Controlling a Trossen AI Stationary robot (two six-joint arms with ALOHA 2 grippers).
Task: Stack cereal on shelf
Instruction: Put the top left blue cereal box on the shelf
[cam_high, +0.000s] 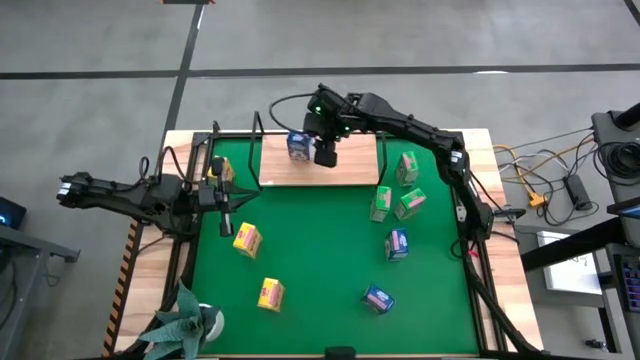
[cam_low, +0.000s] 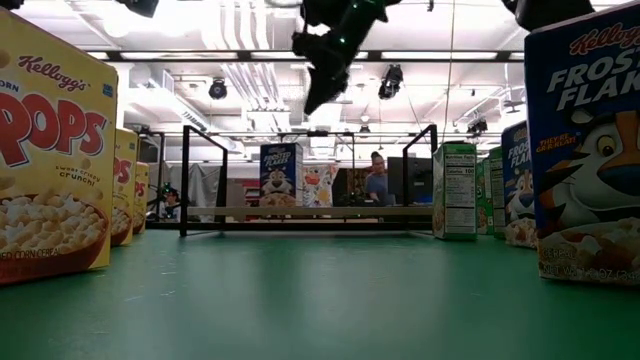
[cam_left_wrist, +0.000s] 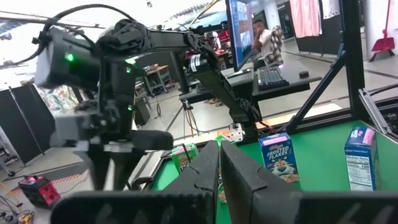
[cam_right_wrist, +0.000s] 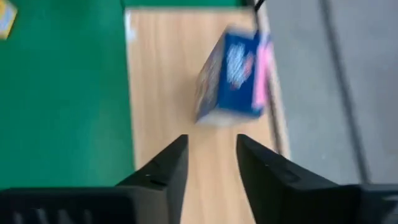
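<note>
Overhead: right gripper (cam_high: 325, 152) hangs over the shelf (cam_high: 350, 172), just beside a blue box (cam_high: 298, 146) standing on the board. Left gripper (cam_high: 226, 196) waits at the mat's (cam_high: 330, 250) left edge. Yellow, green and other blue boxes lie scattered on the mat.

Low view: blue box (cam_low: 279, 174) stands upright on the shelf (cam_low: 310, 211).

Left wrist: fingers (cam_left_wrist: 202, 171) pressed together, empty.

Right wrist: fingers (cam_right_wrist: 168, 165) narrowly apart, holding nothing; blue box (cam_right_wrist: 233, 74) ahead on the wood.
</note>
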